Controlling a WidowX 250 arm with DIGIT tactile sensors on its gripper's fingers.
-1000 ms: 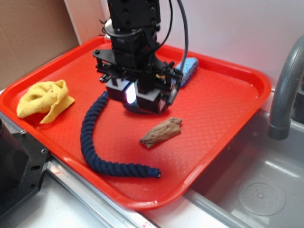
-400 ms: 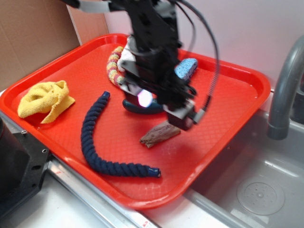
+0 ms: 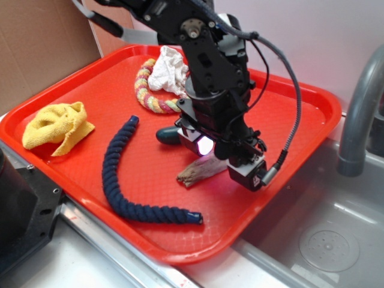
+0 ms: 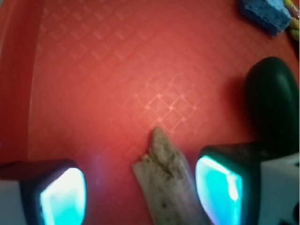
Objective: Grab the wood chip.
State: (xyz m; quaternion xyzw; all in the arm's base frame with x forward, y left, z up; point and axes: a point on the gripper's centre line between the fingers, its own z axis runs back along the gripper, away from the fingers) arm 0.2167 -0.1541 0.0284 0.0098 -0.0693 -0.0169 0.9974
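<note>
The wood chip is a small rough brown splintered piece lying flat on the red tray. My gripper hangs right over its right end and hides that part. In the wrist view the chip lies between my two glowing fingers, closer to the right one, with a gap on the left. The jaws stand wide apart and hold nothing. The dark green sausage-shaped object lies just behind, and shows in the wrist view at the right.
A dark blue braided rope curves along the tray's front left. A yellow cloth lies at the left. A pink-yellow rope ring and white rag are at the back. A blue sponge lies beyond. A sink and grey faucet are on the right.
My gripper has swung right and forward from over the green object, and down to straddle the wood chip. The rope ring and white rag behind it are now uncovered.
</note>
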